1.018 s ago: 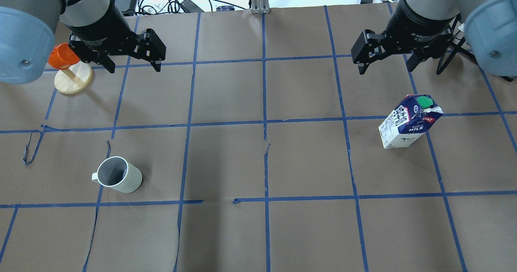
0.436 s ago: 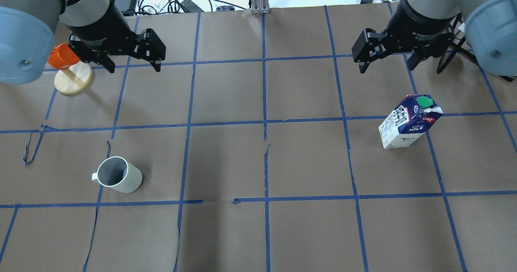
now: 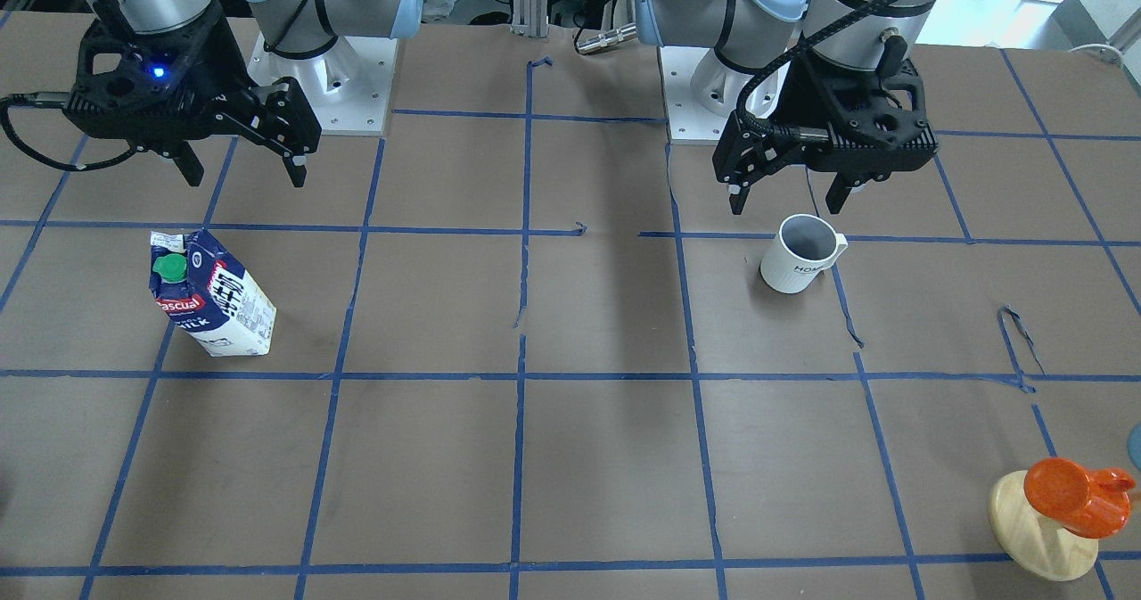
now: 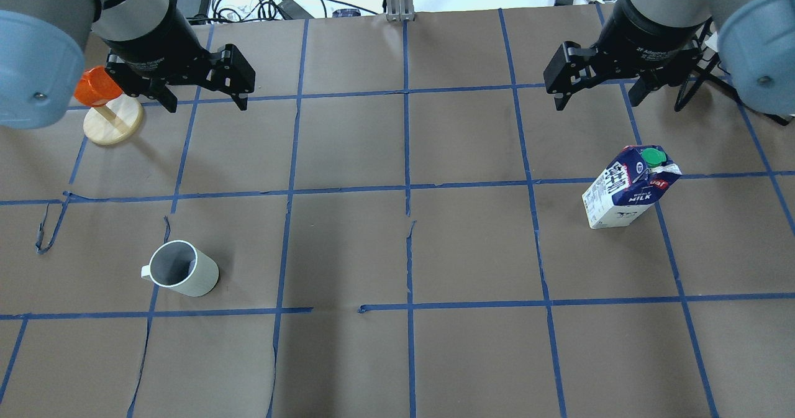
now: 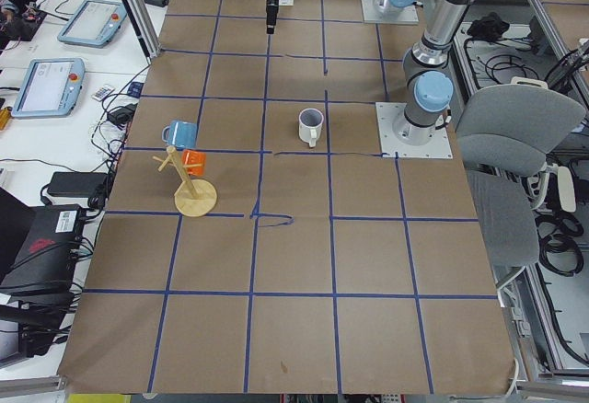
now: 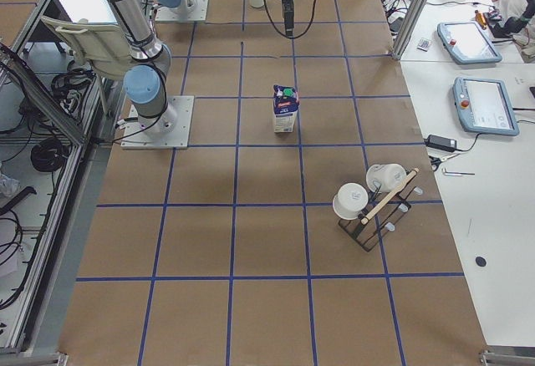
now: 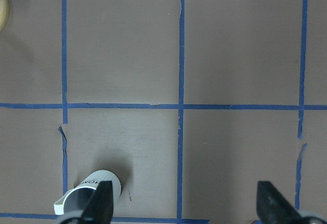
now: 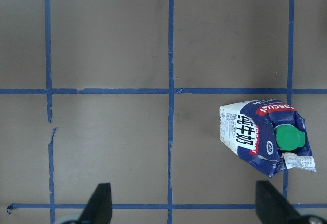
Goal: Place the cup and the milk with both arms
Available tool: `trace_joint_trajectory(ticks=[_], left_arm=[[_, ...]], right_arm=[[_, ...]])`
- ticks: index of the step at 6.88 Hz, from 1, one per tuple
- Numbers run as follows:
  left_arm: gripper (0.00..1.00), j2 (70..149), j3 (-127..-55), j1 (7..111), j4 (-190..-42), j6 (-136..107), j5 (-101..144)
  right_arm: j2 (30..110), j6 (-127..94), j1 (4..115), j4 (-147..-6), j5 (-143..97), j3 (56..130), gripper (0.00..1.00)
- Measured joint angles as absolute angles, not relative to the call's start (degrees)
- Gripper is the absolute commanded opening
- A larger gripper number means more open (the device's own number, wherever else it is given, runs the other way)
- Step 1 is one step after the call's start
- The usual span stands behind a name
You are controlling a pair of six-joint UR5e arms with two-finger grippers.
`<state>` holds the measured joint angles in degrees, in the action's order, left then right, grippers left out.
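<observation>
Your left end effector (image 4: pixel 206 104) and right end effector (image 4: pixel 598 101) are wide open, empty. Pinch the cup (image 4: pixel 186 272) by its stiff wall; the milk (image 4: pixel 621 188) looks softer, so squeeze gently.

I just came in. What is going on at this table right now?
Two robot arms seem set to move a cup and a milk carton, but neither is gripped yet. The left hand hangs open above the table near the upright cup; the right hand hangs open near the standing milk carton.

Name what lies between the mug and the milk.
Overhead view: only blue-taped brown paper between the white handled mug and the blue-and-white milk carton.
</observation>
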<state>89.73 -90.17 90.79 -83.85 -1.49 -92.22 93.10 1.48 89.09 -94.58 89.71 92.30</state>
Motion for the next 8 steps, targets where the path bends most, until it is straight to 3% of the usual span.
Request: trace_joint_trajectory(ticks=[3,5,8], left_arm=[[1.00,89.82,-90.20,90.83,-83.85,-1.49,-91.79],[1.00,90.38,-90.69,91.10,-83.37,-1.57,-91.60],[1.00,89.78,-97.46,90.26,-80.74,-1.66,-91.93]], right_arm=[[90.98,1.95,87.51,-94.66,89.68,92.95,1.00],[89.71,8.58,80.77,-95.12,89.44,93.20,1.00],[86.54,20.45,74.50,-96.64,89.58,93.79,1.00]])
